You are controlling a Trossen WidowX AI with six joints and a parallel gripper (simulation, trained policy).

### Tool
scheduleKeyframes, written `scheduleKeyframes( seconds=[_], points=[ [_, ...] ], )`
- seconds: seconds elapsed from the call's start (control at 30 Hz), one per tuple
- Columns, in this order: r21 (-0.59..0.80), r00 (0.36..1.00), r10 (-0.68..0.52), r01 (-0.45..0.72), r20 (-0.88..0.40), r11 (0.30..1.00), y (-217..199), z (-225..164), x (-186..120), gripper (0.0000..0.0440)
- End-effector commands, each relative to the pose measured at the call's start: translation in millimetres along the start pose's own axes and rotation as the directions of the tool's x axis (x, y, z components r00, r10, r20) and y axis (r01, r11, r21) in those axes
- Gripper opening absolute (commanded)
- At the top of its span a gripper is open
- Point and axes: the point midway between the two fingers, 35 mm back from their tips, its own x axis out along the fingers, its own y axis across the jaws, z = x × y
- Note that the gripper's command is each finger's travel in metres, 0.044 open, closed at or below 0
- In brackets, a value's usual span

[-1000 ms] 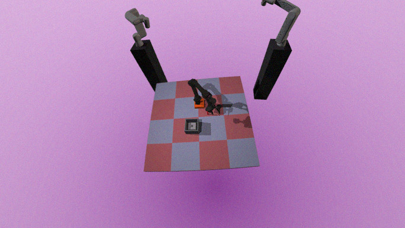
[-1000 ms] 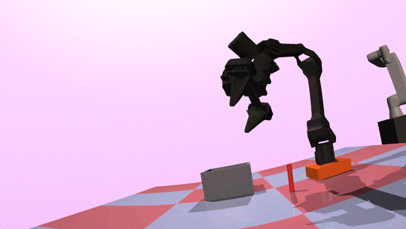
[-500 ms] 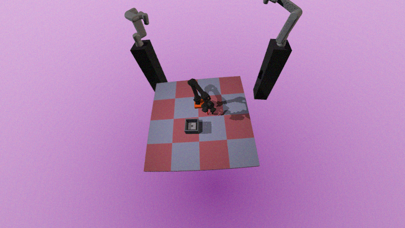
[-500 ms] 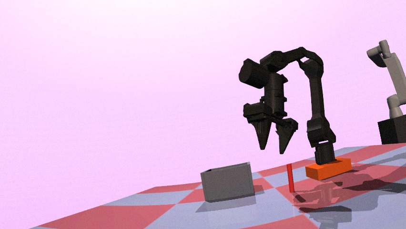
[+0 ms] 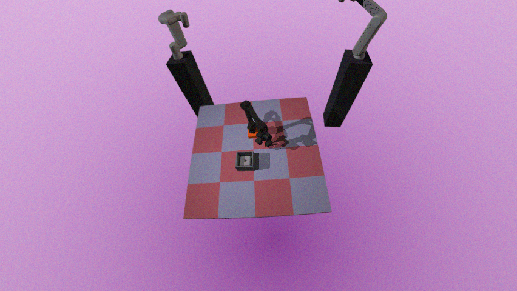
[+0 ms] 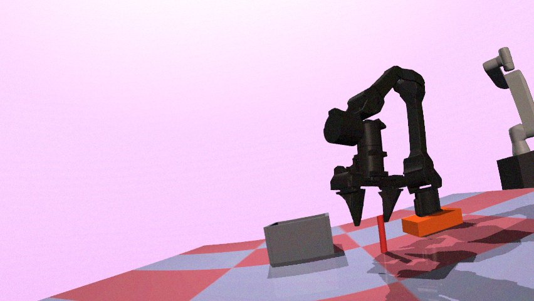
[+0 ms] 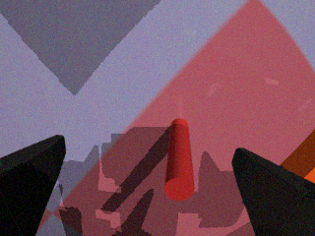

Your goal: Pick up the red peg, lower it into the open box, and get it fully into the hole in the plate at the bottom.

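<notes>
The red peg (image 6: 382,234) (image 7: 179,159) stands upright on the checkered desk (image 5: 273,198) (image 6: 145,282) (image 7: 212,98), outside the box (image 5: 244,153) (image 6: 299,239). The black claw (image 5: 264,143) (image 6: 371,222) (image 7: 152,151) points down over it with fingers wide apart and nothing clamped; in the wrist view the peg appears in the gap, off-centre toward the right-hand finger. The open grey box rests near the middle of the desk, well in from all four edges, with a pale plate (image 5: 248,162) and its small hole showing inside. An orange block (image 5: 252,136) (image 6: 435,222) under the black arm (image 5: 256,117) (image 6: 415,123) sits between the box and the desk's far edge in the top view.
</notes>
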Motion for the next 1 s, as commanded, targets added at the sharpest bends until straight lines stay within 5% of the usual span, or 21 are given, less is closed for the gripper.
scheduleKeyframes(
  seconds=[0.0, 0.23, 0.77, 0.97],
  points=[
    [0.041, 1.000, -0.008, 0.008, -0.005, 0.999, -6, -1, 17, 0.0440],
    [0.101, 1.000, 0.002, 0.000, -0.013, 0.995, -12, -4, 38, 0.0415],
    [0.161, 0.994, -0.027, 0.044, -0.104, 0.986, -17, -6, 43, 0.0007],
    [0.123, 0.998, 0.009, -0.002, -0.060, 0.992, -4, 5, 28, 0.0000]
  ],
)
